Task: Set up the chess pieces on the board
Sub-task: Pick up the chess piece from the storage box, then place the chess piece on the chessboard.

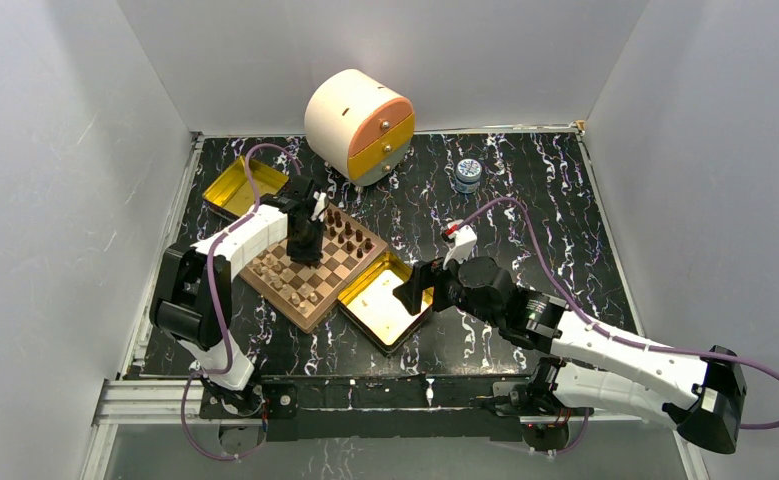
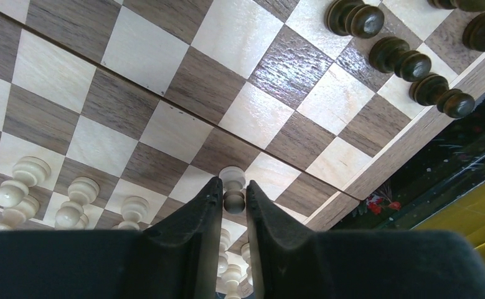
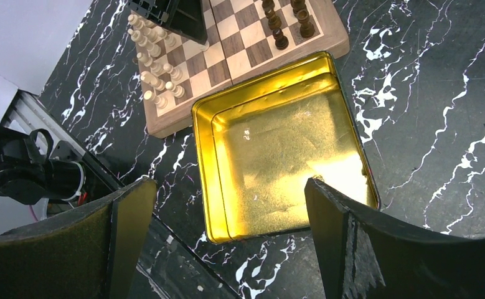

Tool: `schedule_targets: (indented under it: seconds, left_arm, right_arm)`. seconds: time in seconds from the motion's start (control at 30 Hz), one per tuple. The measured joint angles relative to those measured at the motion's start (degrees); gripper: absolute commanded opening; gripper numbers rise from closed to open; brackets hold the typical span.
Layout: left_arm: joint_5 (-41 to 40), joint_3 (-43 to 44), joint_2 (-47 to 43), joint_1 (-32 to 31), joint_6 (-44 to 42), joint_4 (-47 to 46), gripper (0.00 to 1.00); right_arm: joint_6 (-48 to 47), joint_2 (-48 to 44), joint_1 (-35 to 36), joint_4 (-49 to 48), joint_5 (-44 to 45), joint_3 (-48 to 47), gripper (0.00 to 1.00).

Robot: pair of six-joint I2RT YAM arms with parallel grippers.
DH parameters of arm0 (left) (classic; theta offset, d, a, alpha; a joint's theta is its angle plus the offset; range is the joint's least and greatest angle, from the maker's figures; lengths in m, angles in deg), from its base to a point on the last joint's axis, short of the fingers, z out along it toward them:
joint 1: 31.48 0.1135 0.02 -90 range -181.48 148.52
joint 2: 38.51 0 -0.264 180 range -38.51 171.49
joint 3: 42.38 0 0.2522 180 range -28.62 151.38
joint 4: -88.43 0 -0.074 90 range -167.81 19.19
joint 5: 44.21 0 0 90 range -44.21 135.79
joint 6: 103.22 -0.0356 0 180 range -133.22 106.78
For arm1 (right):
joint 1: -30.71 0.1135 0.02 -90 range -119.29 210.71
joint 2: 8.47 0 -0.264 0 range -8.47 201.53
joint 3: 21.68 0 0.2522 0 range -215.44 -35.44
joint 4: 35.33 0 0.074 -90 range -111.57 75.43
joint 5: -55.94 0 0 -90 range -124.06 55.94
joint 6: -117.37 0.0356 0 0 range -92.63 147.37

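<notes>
Left wrist view: left gripper (image 2: pixel 233 185) pinching a light pawn (image 2: pixel 232 177) on the board (image 2: pixel 165 131)
The two fingers are almost shut, one on each side of the pawn, which stands near the board's edge beside other light pieces (image 2: pixel 78 196); dark pieces (image 2: pixel 408 62) stand at the far side. The right gripper (image 3: pixel 228 187) is wide open and holds nothing, above a gold tin (image 3: pixel 203 156) next to the board

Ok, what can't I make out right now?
- Left wrist: whether the left claw pinches the light piece or only flanks it; its fingers hide the piece's base.
- Top external: the left arm covers part of the board; piece types too small.
- Right wrist: the board runs off the top edge; a right claw finger hides part of the gold tin's near edge.
</notes>
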Motion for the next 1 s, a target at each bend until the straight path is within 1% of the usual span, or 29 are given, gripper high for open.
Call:
schedule_targets:
  seconds: [0.13, 0.3, 0.63, 1.0]
  left_arm:
    - [-0.2, 0.0, 0.0, -0.1, 0.0, 0.1, 0.08]
    - [-1.3, 0.0, -0.1, -0.2, 0.1, 1.1, 0.05]
    - [-5.0, 0.0, -3.5, -0.2, 1.7, 3.8, 0.03]
    - [-7.3, -1.0, -3.7, -0.2, 2.4, 5.2, 0.03]
  right_arm:
    - [0.0, 0.0, 0.0, 0.0, -0.3, 0.0, 0.99]
    - [0.0, 0.0, 0.0, 0.0, -0.3, 0.0, 0.99]
    - [0.1, 1.1, 0.0, -0.4, -2.0, 0.0, 0.99]
    - [0.2, 0.9, 0.0, -0.4, -2.1, 0.0, 0.99]
